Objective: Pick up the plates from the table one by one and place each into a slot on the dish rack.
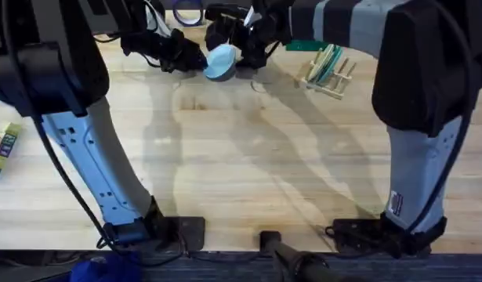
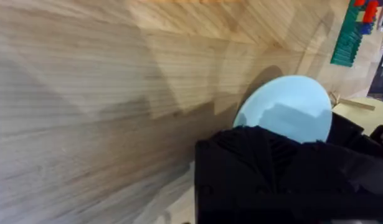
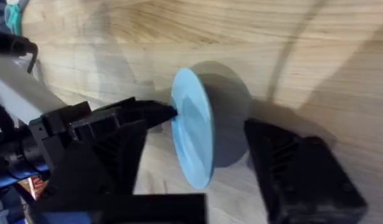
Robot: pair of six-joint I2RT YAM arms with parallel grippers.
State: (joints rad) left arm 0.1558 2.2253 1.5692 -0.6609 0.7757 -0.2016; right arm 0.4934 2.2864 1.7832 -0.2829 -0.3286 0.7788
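The pale light-blue plate (image 1: 221, 63) stands on its edge at the far middle of the table (image 1: 248, 157). My right gripper (image 1: 242, 48) reaches across from the right and straddles it. In the right wrist view the plate (image 3: 194, 137) sits between the two black fingers (image 3: 291, 168), which are open around it. My left gripper (image 1: 186, 56) is right beside the plate on its left; its view shows the plate's face (image 2: 291, 109) just past the black gripper body (image 2: 272, 162). The teal plate (image 1: 325, 63) stands in a slot of the wooden dish rack (image 1: 335, 78) at the far right.
A green baseplate (image 1: 303, 45) lies behind the rack, also seen as a green baseplate edge (image 2: 347, 34). A purple tape roll (image 1: 187, 9) is at the far edge. Coloured blocks (image 1: 1, 149) sit at the left edge. Both arms span the table's sides.
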